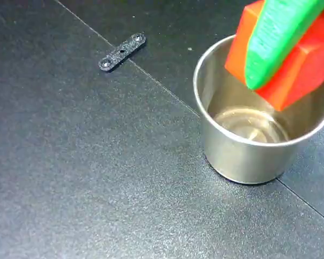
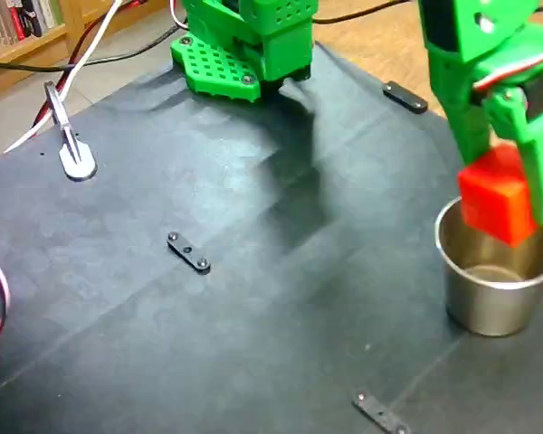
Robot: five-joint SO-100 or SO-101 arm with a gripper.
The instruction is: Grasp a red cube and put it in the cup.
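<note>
The green tool [image 2: 511, 194] is clamped on the red cube [image 2: 496, 197], holding it tilted right over the mouth of the cup [image 2: 489, 303]. In a fixed view the cube [image 1: 291, 65] hangs above the cup's rim [image 1: 205, 116] with one green finger [image 1: 275, 38] lying across its front face; its lowest corner seems to dip just inside the rim, though the angle makes that hard to settle. The cup stands upright on the dark counter [image 1: 97, 178], and its shiny bottom shows with nothing in it. A small black strip with screw holes [image 1: 122, 52] lies well off to the left of the cup in that view. In a fixed view the arm's green base [image 2: 244, 45] sits at the far edge of the counter, and another black strip [image 2: 382, 414] lies near the front edge.
</note>
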